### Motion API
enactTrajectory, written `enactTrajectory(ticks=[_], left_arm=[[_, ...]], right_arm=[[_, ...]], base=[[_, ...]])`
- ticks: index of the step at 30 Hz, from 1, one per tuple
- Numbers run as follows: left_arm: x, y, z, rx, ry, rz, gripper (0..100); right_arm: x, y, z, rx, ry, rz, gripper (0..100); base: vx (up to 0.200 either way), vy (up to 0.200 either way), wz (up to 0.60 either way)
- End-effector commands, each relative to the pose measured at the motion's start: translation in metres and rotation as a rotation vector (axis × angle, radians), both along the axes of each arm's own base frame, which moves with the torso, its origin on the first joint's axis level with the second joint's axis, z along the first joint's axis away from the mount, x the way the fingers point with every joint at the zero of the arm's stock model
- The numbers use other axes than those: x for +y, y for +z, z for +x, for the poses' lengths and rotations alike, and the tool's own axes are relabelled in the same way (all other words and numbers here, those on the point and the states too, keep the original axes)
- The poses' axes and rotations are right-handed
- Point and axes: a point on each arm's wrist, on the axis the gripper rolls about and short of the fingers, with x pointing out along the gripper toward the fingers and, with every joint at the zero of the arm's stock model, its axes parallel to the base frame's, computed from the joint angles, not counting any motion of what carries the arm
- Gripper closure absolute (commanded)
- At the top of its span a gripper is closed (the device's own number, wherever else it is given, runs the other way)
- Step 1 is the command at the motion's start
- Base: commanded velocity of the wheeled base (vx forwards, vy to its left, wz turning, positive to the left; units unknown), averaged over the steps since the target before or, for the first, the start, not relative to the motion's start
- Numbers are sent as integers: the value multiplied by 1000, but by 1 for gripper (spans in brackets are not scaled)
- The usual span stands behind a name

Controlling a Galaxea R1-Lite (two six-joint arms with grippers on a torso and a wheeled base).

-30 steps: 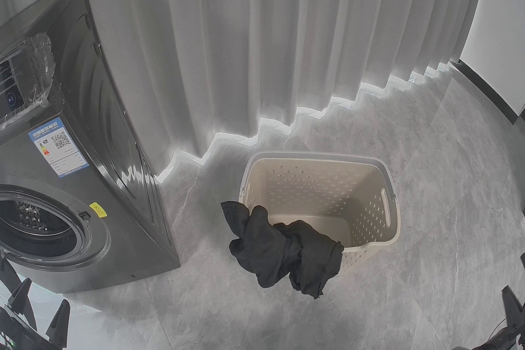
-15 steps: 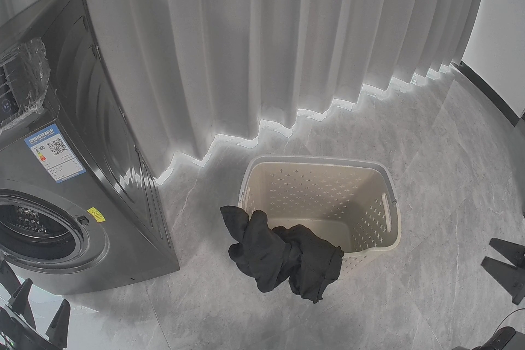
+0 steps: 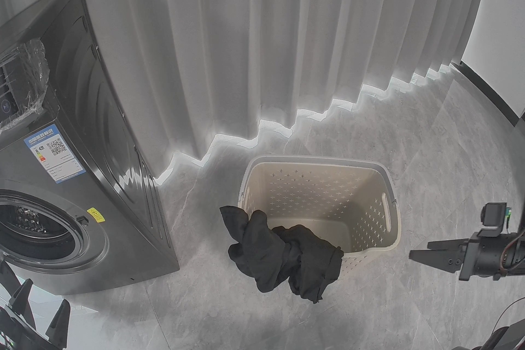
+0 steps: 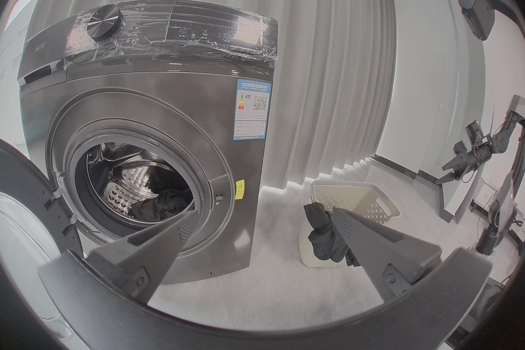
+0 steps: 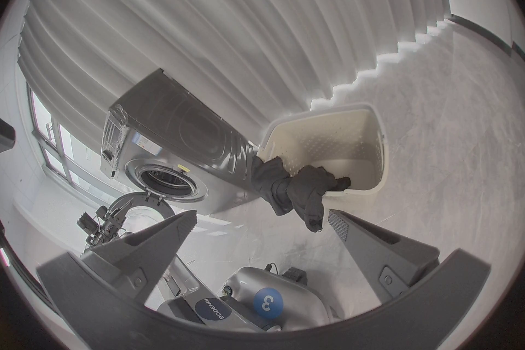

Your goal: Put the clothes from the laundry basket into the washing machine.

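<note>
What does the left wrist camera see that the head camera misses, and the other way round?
The left wrist view looks straight into the drum, where dark clothes lie. The head view looks down into the basket, onto its floor. Both share the washing machine, the black garment draped over the basket's rim, the curtain and the open right gripper.

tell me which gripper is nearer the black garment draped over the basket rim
Right. The right gripper sits just beyond the right side of the laundry basket, across from the black garment; the left gripper is farther off, before the washing machine.
</note>
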Motion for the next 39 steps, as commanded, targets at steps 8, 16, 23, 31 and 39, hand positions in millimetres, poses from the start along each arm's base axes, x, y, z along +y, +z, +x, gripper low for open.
enactTrajectory(ticks=[8, 16, 23, 31, 39], left_arm=[[0, -5, 1, 19, -1, -3, 0], [0, -5, 1, 19, -1, -3, 0], [0, -5, 1, 19, -1, -3, 0], [0, -5, 1, 19, -1, -3, 0], [0, -5, 1, 19, -1, -3, 0]], right_arm=[[36, -54, 45, 265, 71, -57, 0], [57, -86, 55, 328, 30, -62, 0], [78, -116, 63, 334, -2, -34, 0], [82, -140, 59, 370, -48, -29, 0], [85, -167, 63, 336, -68, -12, 0]], base=[[75, -75, 0], [0, 0, 0], [0, 0, 0], [0, 0, 0], [0, 0, 0]])
